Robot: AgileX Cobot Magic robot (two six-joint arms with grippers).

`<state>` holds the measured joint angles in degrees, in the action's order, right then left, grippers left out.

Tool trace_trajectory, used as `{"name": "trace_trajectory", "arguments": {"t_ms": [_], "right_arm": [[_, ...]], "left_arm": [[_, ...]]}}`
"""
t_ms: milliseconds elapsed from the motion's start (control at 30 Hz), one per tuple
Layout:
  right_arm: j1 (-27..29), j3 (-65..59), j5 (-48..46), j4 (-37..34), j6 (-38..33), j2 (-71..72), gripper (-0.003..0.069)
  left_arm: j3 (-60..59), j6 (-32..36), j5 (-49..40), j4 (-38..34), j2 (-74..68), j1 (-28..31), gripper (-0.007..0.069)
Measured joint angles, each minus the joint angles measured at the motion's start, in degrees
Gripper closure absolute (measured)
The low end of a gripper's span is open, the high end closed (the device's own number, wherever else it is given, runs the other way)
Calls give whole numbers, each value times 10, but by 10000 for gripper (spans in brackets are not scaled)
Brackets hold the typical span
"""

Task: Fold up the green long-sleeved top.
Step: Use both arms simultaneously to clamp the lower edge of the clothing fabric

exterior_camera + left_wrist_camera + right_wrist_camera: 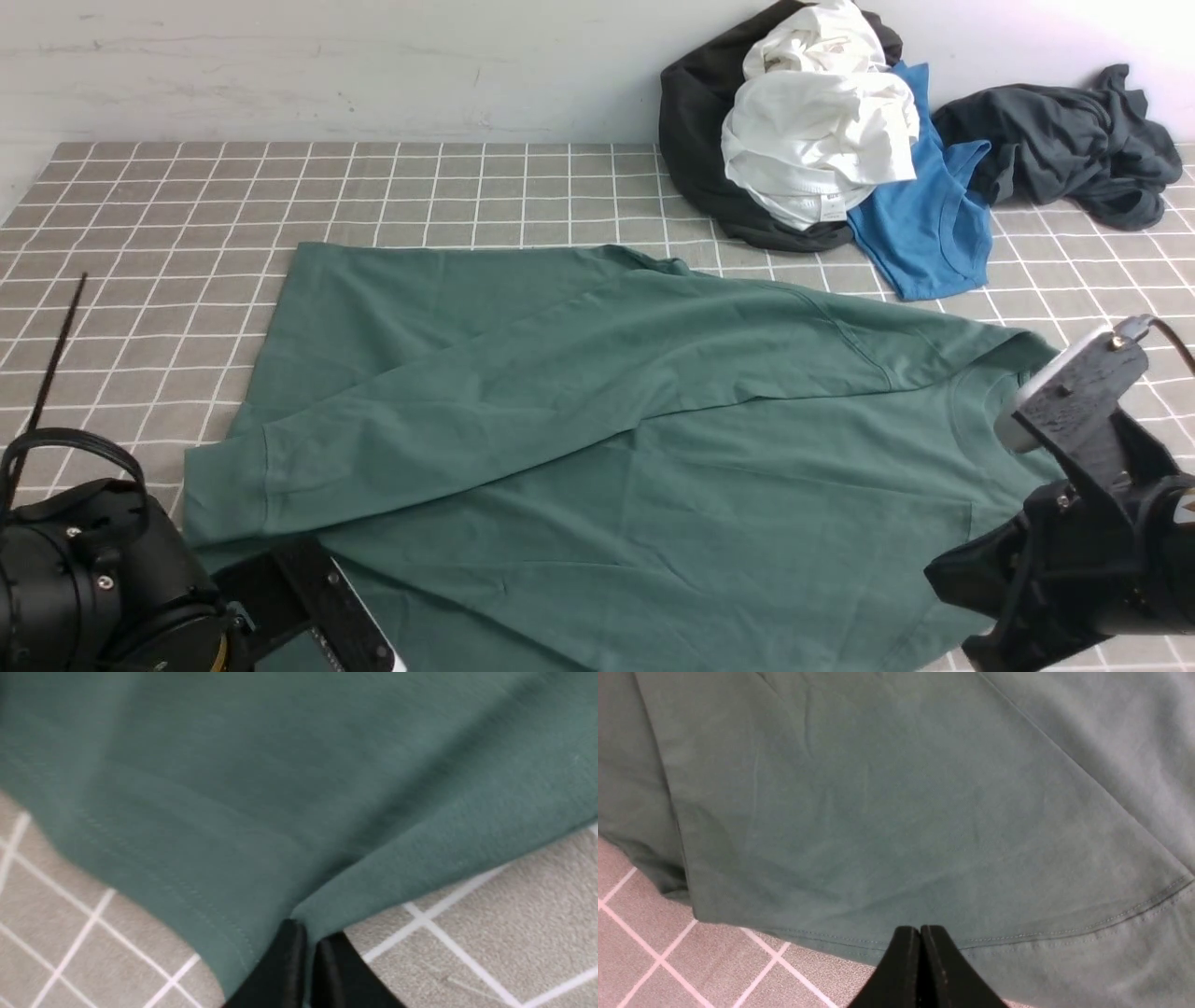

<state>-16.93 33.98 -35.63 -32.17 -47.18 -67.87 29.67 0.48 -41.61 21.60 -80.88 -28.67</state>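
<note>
The green long-sleeved top (653, 448) lies spread flat on the checked table, with one sleeve (523, 392) folded across its body toward the left. At the near left, my left gripper (309, 933) is shut on the top's stitched edge (224, 924), and the cloth puckers where it is pinched. My right gripper (920, 928) is shut on nothing, above the top's hem (1064, 933) at the near right. The front view shows both arms (93, 588) (1074, 560) low at the front edge, with the left fingertips below the frame.
A heap of black, white and blue garments (822, 140) sits at the back right against the wall. A dark grey garment (1074, 140) lies further right. Grey checked tablecloth (168, 224) shows at the left and back.
</note>
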Motion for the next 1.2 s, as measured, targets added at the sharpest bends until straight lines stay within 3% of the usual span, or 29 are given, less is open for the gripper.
{"name": "trace_trajectory", "arguments": {"t_ms": [133, 300, 367, 567, 667, 767, 900, 1033, 1200], "right_arm": [[0, 1, -11, 3, -30, 0, 669], [0, 46, -74, 84, -26, -3, 638], [0, 66, -82, 140, -16, -9, 593], [0, 60, -77, 331, 1, -60, 298], [0, 38, -42, 407, 2, -100, 221], [0, 25, 30, 457, 14, -148, 193], [0, 26, 68, 475, 15, -191, 213], [0, 26, 80, 481, 15, -217, 298], [0, 26, 115, 438, 47, -219, 596]], "left_arm": [[14, -39, -21, -1, 16, 0, 629], [53, -64, -71, 1, 36, 0, 629], [65, -66, -83, 1, 39, 0, 629], [80, -65, -88, 1, 41, 0, 629], [80, -65, -81, 1, 41, 0, 629], [80, -65, -77, 1, 41, 0, 629], [80, -65, -77, 1, 43, 0, 629], [80, -71, -77, 1, 55, 0, 629], [80, -116, -59, 1, 76, 0, 629]]}}
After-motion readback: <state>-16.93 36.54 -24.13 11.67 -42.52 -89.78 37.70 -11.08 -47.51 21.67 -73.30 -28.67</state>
